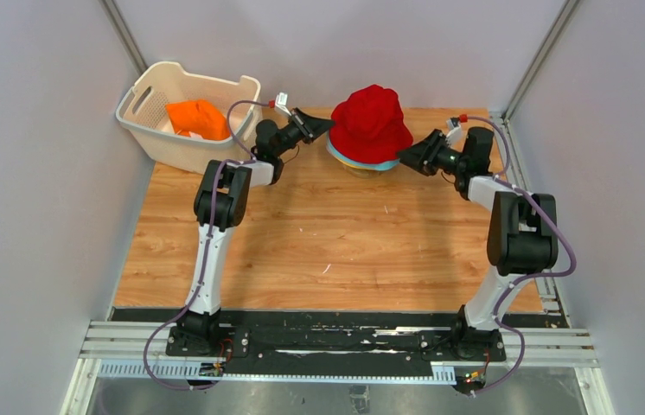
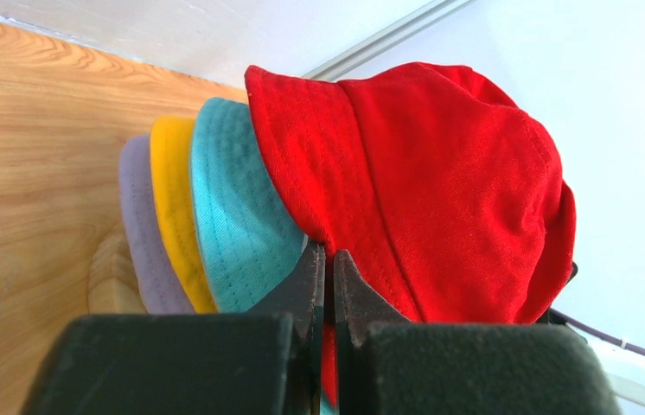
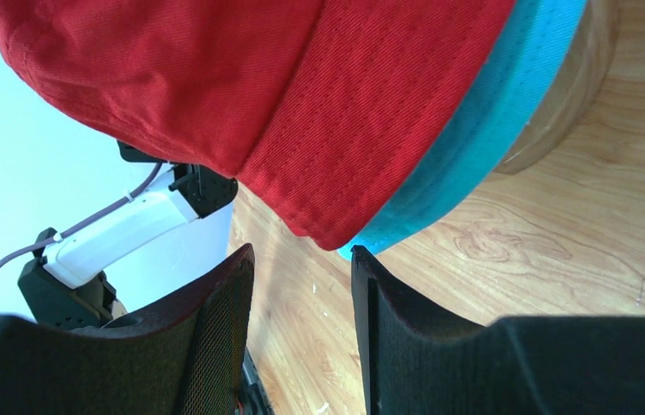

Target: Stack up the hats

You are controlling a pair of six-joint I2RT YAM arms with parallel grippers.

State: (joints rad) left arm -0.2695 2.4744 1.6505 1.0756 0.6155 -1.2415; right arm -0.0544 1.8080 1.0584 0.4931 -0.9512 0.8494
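At upper centre of the overhead view, the red hat (image 1: 371, 121) sat atop the teal hat (image 2: 233, 207), yellow hat (image 2: 172, 199) and lavender hat (image 2: 139, 225) on the wooden stand (image 3: 561, 104). The left gripper (image 2: 329, 255) was clamped on its brim, apparently to seat it. The right gripper (image 3: 302, 259) stood half open beside the opposite brim, holding nothing. The orange hat (image 1: 198, 118) lay in the white basket (image 1: 150, 138), upper left.

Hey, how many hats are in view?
5. Red hat on top; teal hat, yellow hat, lavender hat stacked under it; orange hat in the basket. More may be hidden.
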